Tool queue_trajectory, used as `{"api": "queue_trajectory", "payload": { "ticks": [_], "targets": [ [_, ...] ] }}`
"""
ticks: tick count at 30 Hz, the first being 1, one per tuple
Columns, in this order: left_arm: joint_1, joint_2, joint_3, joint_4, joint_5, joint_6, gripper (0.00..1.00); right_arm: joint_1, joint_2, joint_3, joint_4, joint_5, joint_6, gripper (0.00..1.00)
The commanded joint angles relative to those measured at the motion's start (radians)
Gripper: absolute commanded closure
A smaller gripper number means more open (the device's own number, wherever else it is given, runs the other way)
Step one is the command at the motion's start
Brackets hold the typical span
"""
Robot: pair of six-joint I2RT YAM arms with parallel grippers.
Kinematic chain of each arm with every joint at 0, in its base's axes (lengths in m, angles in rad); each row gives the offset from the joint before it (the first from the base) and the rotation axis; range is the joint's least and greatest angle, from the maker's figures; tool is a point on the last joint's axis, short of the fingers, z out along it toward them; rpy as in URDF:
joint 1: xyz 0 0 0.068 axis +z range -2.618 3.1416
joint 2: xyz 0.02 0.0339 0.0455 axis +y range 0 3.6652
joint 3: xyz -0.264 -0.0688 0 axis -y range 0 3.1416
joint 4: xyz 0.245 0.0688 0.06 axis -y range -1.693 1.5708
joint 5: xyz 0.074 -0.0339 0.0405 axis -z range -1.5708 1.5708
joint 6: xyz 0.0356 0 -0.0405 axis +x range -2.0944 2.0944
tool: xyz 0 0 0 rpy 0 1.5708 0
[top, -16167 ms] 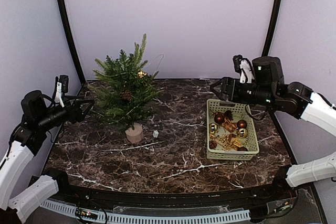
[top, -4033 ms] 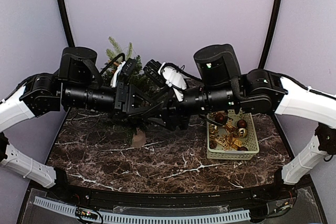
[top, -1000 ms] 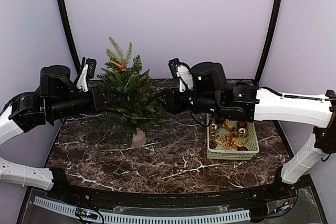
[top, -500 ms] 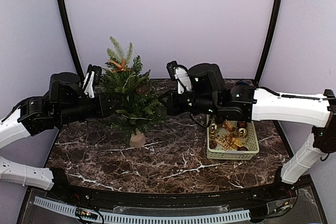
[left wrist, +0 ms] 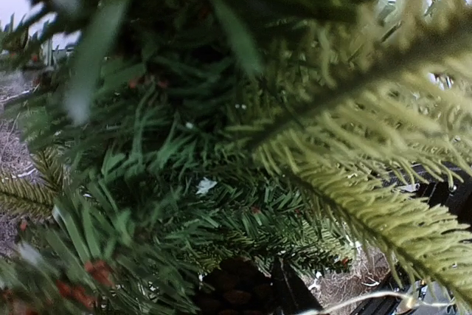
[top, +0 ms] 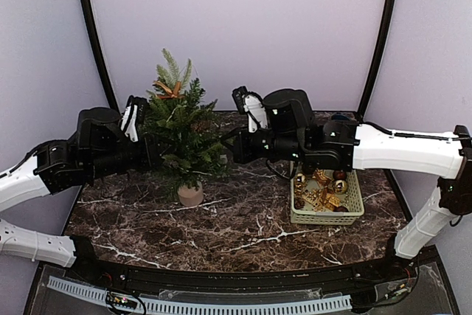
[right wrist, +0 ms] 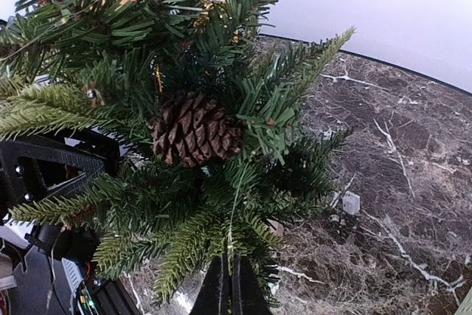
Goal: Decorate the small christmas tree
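I see the small green artificial fir in its beige pot, left of centre on the dark marble table, between both arms. right gripper is pinched closed below the brown pine cone. left gripper is buried in needles, partly open.

small christmas tree, marble table, ornament basket — at right
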Motion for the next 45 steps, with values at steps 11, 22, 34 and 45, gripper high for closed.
{"api": "queue_trajectory", "payload": {
  "ticks": [11, 22, 34, 45],
  "targets": [
    [0.017, 0.032, -0.029, 0.015, -0.021, 0.008, 0.6, -0.006, 0.026, 0.049, 0.021, -0.029, -0.002, 1.0],
    [0.018, -0.023, -0.007, -0.029, -0.028, 0.01, 0.42, -0.006, 0.027, 0.05, 0.019, -0.027, -0.003, 1.0],
    [0.019, -0.08, 0.027, -0.084, -0.01, 0.013, 0.3, -0.006, 0.027, 0.056, 0.013, -0.028, -0.002, 1.0],
    [0.018, -0.109, 0.107, -0.225, 0.007, 0.019, 0.25, -0.007, 0.026, 0.061, 0.011, -0.026, -0.002, 1.0]
  ]
}}
